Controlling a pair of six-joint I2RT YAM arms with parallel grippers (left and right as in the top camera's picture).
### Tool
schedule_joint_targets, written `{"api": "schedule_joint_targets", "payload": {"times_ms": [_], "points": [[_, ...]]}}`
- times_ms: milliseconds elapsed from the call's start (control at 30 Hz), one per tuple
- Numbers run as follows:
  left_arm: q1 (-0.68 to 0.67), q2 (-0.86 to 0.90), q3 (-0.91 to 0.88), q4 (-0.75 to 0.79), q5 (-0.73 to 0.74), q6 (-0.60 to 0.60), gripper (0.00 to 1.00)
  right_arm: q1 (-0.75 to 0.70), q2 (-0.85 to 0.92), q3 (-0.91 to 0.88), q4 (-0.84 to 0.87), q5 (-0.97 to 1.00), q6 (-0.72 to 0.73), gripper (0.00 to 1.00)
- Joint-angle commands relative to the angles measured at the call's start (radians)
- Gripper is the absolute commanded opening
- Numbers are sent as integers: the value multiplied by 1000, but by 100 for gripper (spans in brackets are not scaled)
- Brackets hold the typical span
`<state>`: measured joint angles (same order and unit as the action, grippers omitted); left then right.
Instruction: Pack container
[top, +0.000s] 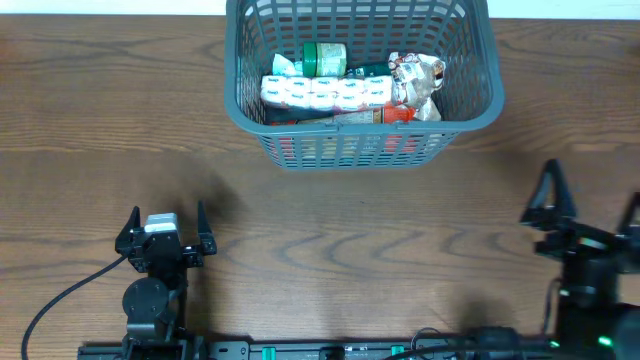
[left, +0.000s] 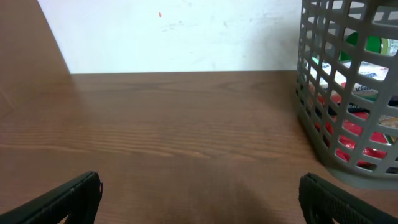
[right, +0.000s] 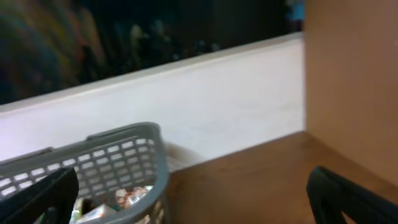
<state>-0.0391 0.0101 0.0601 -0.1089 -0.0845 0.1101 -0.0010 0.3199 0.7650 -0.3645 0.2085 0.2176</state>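
Container (top: 350, 150) at far edge of table (top: 330, 260), long axis sideways, ahead between left gripper (top: 168, 215) and right gripper (top: 592, 195) (both wide, empty).

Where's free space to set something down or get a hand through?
Free: the table strip between the container near wall and the left gripper and right gripper, both open and empty; also the wood on either side of the container. Crowded: inside the container, a white-and-red packet, green-capped item and crinkled foil pack cover most of the base.

Container (top: 350, 148) far rim cut off, white package (top: 330, 93) label unreadable, dark background (right: 124, 43) blurred
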Motion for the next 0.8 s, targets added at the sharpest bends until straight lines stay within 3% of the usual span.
{"api": "schedule_joint_targets", "payload": {"times_ms": [0,400,767], "points": [[5,-6,-27,-13,-2,17,98,18,-59,-156,88,-101,6,99],[5,-6,-27,-13,-2,17,99,18,-156,-635,539,-146,6,99],[5,-6,-27,-13,-2,17,99,13,-221,-742,570,-146,-22,99]]}}
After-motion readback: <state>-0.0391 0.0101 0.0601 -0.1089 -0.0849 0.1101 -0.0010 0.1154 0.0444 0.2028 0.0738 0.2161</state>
